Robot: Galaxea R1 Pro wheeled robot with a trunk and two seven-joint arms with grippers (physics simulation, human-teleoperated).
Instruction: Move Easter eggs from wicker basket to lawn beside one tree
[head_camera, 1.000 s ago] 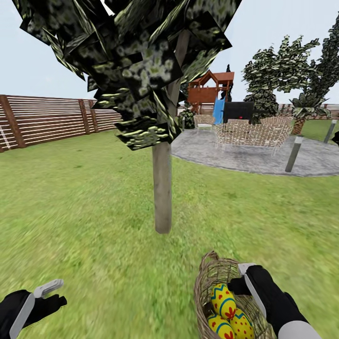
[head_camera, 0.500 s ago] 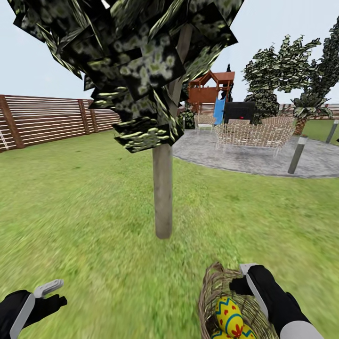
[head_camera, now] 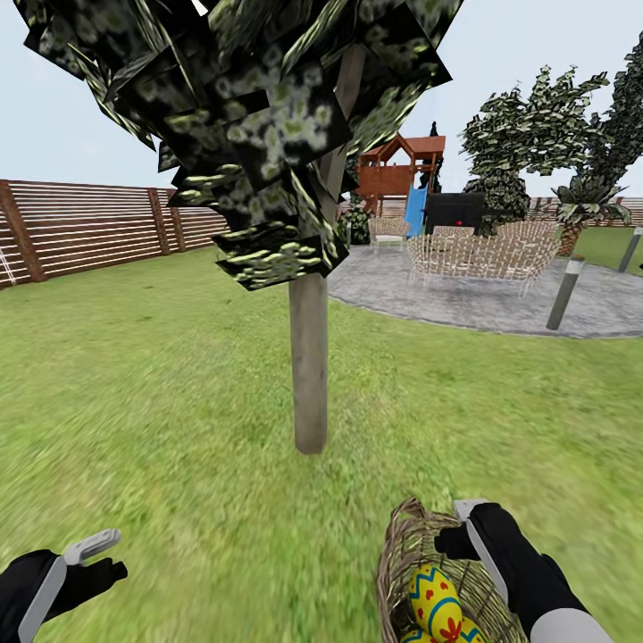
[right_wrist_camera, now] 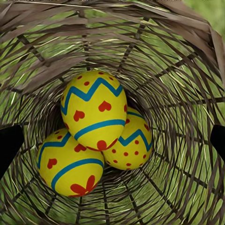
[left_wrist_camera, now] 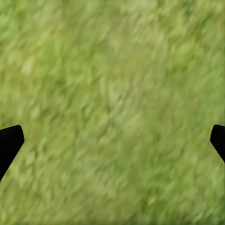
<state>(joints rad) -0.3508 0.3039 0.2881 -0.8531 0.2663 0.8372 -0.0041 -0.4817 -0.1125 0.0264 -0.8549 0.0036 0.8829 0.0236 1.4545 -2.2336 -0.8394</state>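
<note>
The tree (head_camera: 309,375) stands straight ahead on the lawn (head_camera: 134,402), its dark crown overhead. The wicker basket (head_camera: 402,545) sits on the grass at the lower right, a short way in front of the trunk. Three yellow Easter eggs lie inside it: one on top (right_wrist_camera: 93,110), one below it (right_wrist_camera: 70,164) and one beside it (right_wrist_camera: 132,146). My right gripper (head_camera: 457,527) hovers open over the basket's rim, looking down into it, its fingertips (right_wrist_camera: 9,145) wide apart and touching nothing. My left gripper (head_camera: 100,558) hangs open above bare grass (left_wrist_camera: 112,112) at the lower left.
A grey paved patio (head_camera: 482,299) with pale woven chairs (head_camera: 473,250) and a bollard (head_camera: 563,295) lies at the back right. A brown slatted fence (head_camera: 80,228) runs along the left. More trees (head_camera: 527,134) and a play structure (head_camera: 397,174) stand behind.
The view crept forward over the first half second, so the tree and basket slid down the picture; since then almost nothing has shifted. Both grippers stay open.
</note>
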